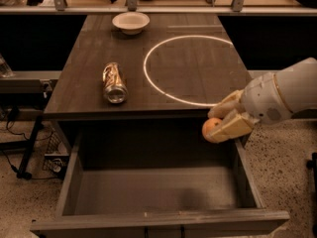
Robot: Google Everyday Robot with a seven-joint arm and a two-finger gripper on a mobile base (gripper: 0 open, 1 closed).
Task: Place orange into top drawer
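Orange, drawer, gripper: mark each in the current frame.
orange (pixel 208 129), camera view, visible left side.
drawer (pixel 148 190), camera view, bare floor.
gripper (pixel 214 126), camera view, between jaws holding orange, above drawer's right rear.

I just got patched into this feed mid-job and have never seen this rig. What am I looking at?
There is one camera, looking down at a dark table from its front. The white arm entering from the right is the robot's. It ends in a two-finger pincer that is shut on the orange, just past the table's front edge and over the right side of the open top drawer. A crushed can and a white bowl lie on the table.
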